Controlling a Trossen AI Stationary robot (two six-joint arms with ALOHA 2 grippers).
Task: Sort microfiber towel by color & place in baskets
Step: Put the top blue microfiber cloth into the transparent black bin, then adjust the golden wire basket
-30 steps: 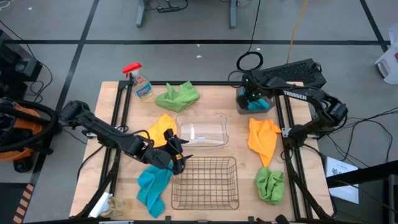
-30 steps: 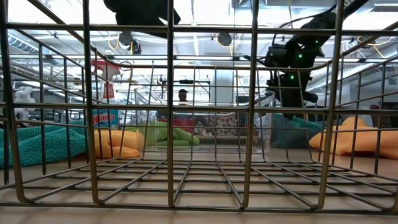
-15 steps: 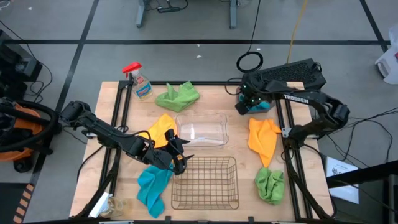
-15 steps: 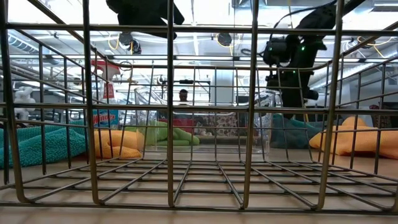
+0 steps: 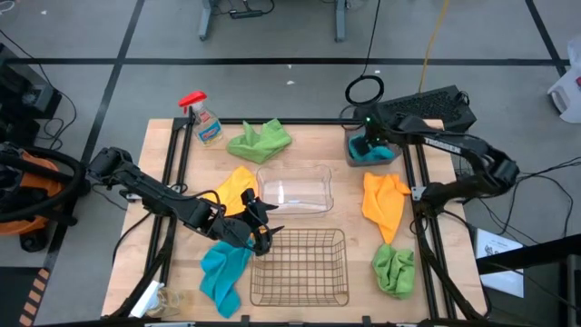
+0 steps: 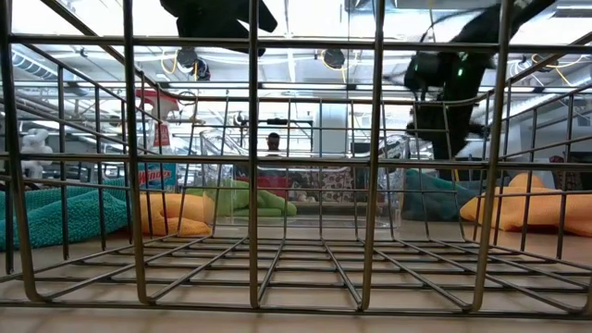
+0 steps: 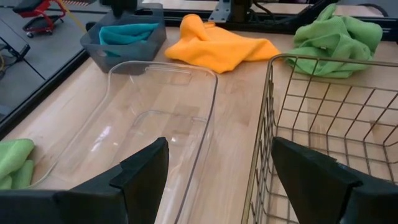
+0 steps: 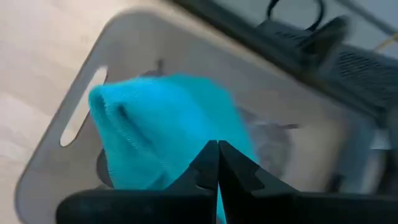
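Right end effector (image 5: 368,143) hangs over the dark tinted basket (image 5: 349,156) at the far right corner of the tabletop (image 5: 349,195), fingers pressed together on nothing. Inside that basket sits a teal towel (image 8: 168,127), fluffy and bunched into a soft mound. Landmark is the clear basket (image 5: 295,190) at mid-table: a rumpled green towel (image 5: 260,140) lies behind it, an orange towel (image 5: 384,202) drapes to its right, and a yellow towel (image 5: 235,186) sits to its left. Left end effector (image 5: 263,229) waits between clear basket and wire basket (image 5: 301,266), fingers spread apart, empty.
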